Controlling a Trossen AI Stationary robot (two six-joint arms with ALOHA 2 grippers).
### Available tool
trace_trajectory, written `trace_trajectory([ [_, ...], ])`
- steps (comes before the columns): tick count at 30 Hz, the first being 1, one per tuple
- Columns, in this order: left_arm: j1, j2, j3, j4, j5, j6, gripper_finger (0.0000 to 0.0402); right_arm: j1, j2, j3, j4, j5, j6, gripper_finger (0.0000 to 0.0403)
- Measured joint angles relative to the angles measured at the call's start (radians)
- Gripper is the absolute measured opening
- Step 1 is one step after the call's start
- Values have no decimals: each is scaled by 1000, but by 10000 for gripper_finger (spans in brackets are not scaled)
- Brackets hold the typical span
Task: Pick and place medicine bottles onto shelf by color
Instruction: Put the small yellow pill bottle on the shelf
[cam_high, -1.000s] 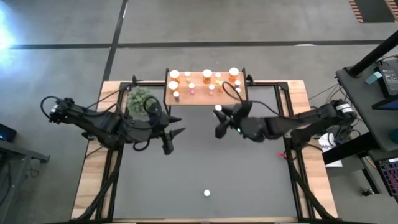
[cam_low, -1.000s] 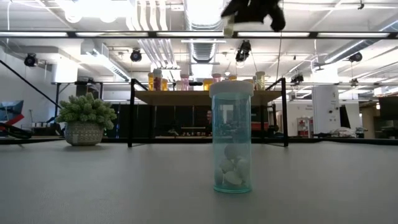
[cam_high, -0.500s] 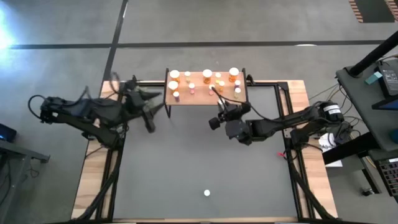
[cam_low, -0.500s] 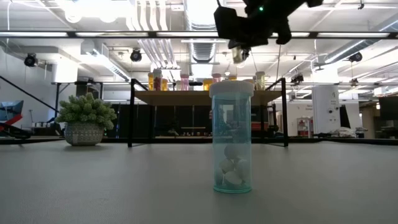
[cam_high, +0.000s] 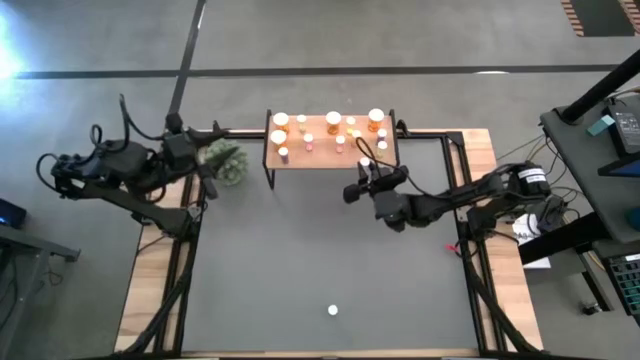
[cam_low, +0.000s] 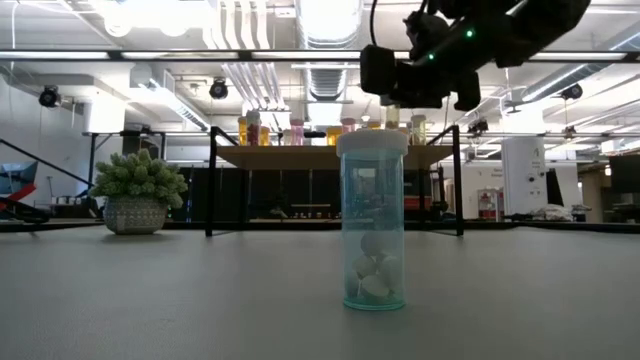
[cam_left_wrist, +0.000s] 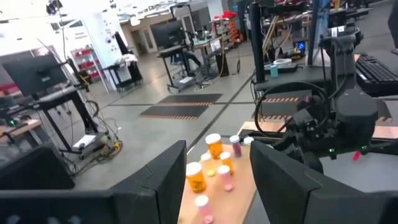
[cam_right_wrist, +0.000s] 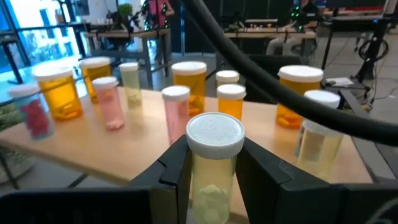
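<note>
My right gripper is clamped on a small yellow-green bottle: one finger presses each side of the body, just under its white ribbed cap, and the bottle stands upright between them. Pale tablets show through the body low down. From above, that gripper hangs just off the shelf, by its front edge near the right-hand end, with the bottle raised about level with the shelf's wooden top. On the shelf stand the other bottles, all white-capped: orange ones large and small, pink ones, a pale yellow one, and a pale one nearest the held bottle. One more, teal with white tablets, stands alone on the mat well in front of the shelf. My left gripper waits to the left of the shelf, beyond the plant, its fingers parted and empty
</note>
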Motion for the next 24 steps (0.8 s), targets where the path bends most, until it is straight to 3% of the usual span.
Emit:
trace_trajectory([
  [4, 0, -14, 0, 0, 0, 30, 162, -33, 10, -13, 97, -12, -64, 98],
  [9, 0, -17, -1, 0, 0, 56, 162, -85, 40, -9, 101, -101, -69, 98],
  [24, 0, -17, -1, 1, -8, 54, 162, -160, 118, 0, 163, -97, -67, 98],
])
